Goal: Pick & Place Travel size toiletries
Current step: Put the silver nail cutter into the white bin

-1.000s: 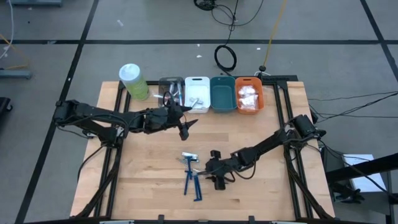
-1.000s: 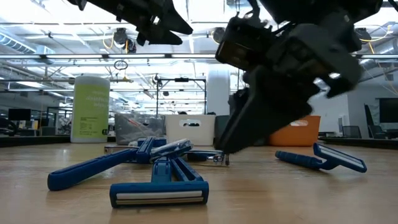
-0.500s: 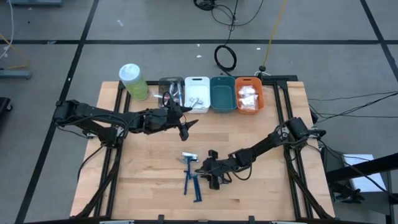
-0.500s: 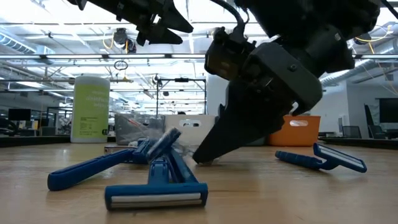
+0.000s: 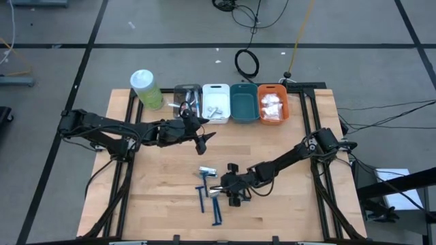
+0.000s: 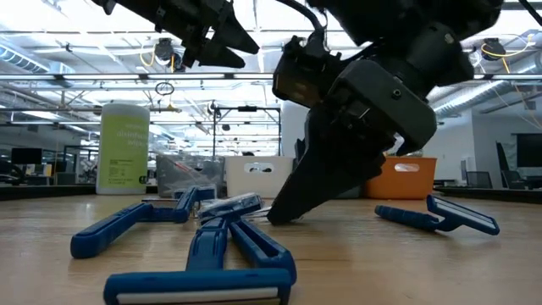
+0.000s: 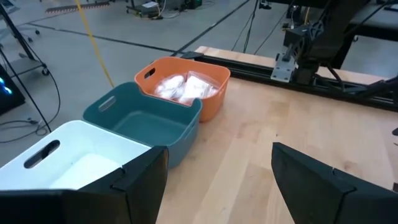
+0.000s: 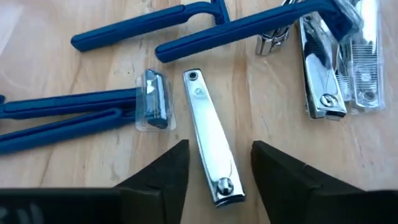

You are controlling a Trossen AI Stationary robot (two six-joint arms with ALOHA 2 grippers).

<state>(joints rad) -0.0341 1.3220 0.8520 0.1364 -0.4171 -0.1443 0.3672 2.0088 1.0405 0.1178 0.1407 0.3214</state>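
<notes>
Several dark blue razors (image 5: 208, 201) and silver nail clippers (image 5: 206, 171) lie flat on the wooden table; they also show in the low view (image 6: 203, 254). My right gripper (image 5: 226, 188) is low at this pile and open. In the right wrist view its fingers (image 8: 168, 174) stand on either side of one silver nail clipper (image 8: 211, 146) that lies flat on the wood, with a small gap on each side. My left gripper (image 5: 204, 141) is open and empty in the air in front of the bins; it also shows in the left wrist view (image 7: 217, 186).
Grey (image 5: 187, 97), white (image 5: 216, 102), teal (image 5: 244, 102) and orange (image 5: 272, 102) bins stand in a row at the far edge, with white pouches in the orange one (image 7: 183, 87). A pale-green cylinder (image 5: 146, 88) stands at the far left. Another razor (image 6: 440, 216) lies apart from the pile.
My right gripper has gone toward the table's left edge and a little toward the far edge, low over the pile, and stays open. The blue razors have slid and turned on the table, one head now closer to the near edge.
</notes>
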